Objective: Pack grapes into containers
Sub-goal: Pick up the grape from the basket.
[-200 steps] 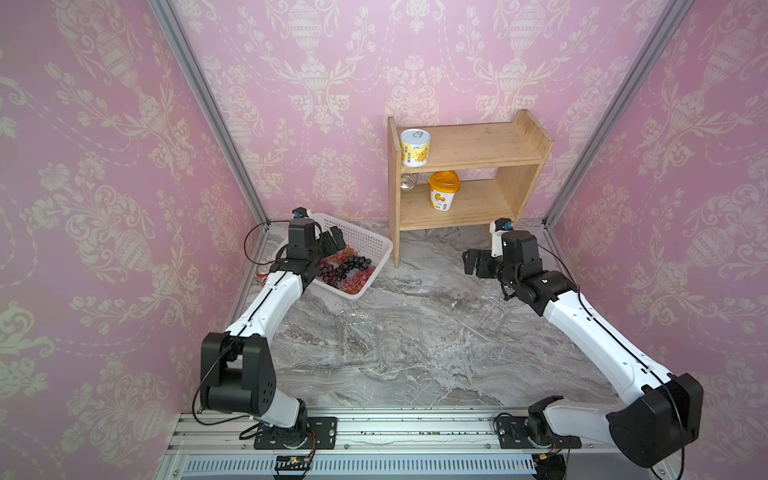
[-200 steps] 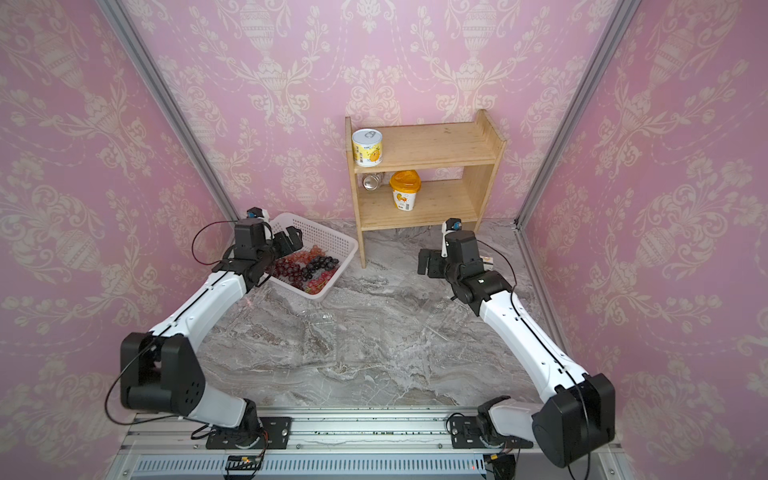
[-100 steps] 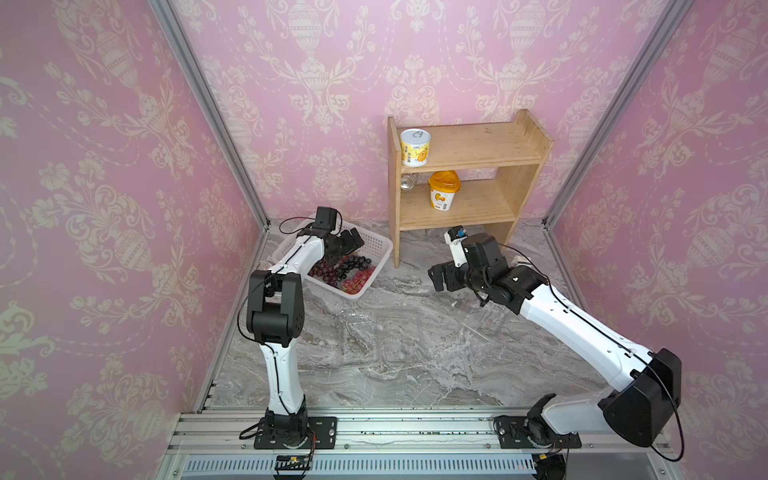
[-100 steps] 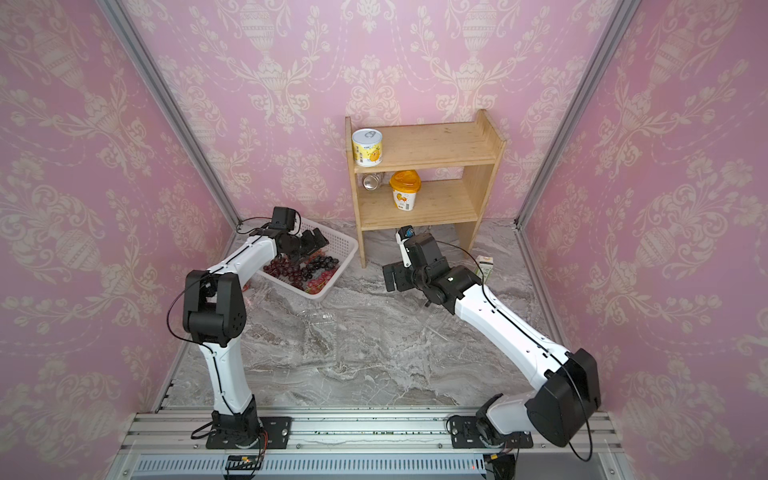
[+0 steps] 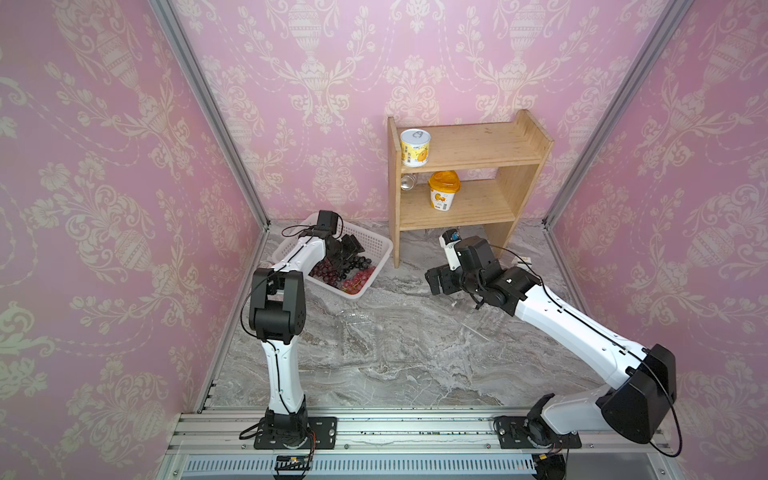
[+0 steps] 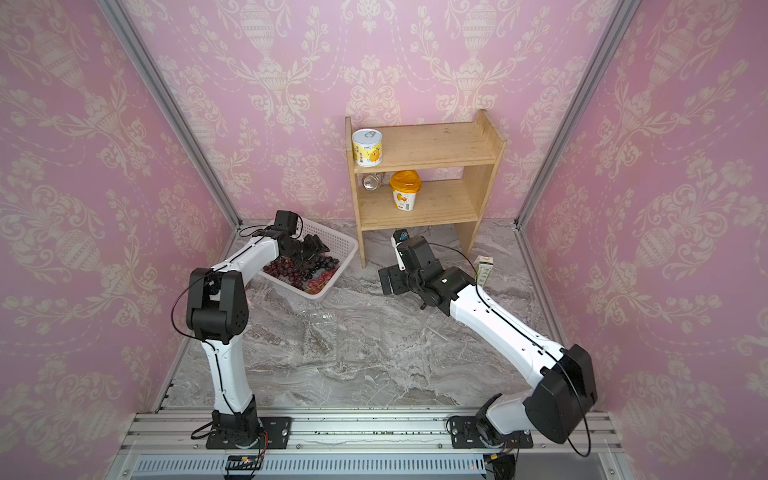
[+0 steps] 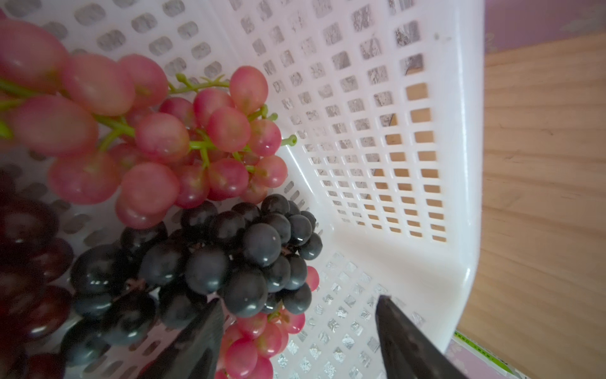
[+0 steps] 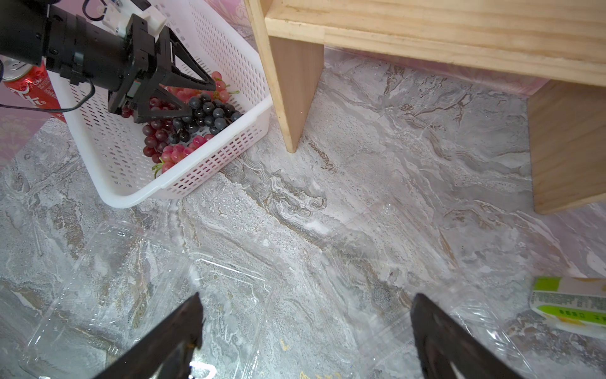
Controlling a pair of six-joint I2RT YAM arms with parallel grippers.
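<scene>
Several bunches of grapes [image 5: 349, 270] lie in a white perforated basket [image 5: 380, 245] at the back left. The left wrist view shows a near-black bunch [image 7: 229, 256], a pink bunch [image 7: 183, 147] and a dark red bunch [image 7: 26, 246]. My left gripper [image 7: 300, 298] is down in the basket, open. One finger [image 7: 196, 338] rests against the black bunch, and the other stands over bare basket floor. My right gripper [image 8: 307, 295] hangs open above the table, over two clear containers [image 8: 108, 279] [image 8: 426, 328] lying opened out. They show faintly in both top views [image 5: 357, 320] [image 6: 320, 318].
A wooden shelf [image 5: 469, 166] stands at the back, right beside the basket, with two yellow-labelled tubs [image 5: 415, 147] [image 5: 444, 189] on it. A red can [image 8: 29, 88] stands left of the basket. A green and white carton [image 6: 484, 270] stands at the right. Pink walls close three sides.
My left arm has lowered its elbow and pushed the gripper deeper into the basket onto the grapes. My right gripper has swung left from the shelf's foot toward the table's middle.
</scene>
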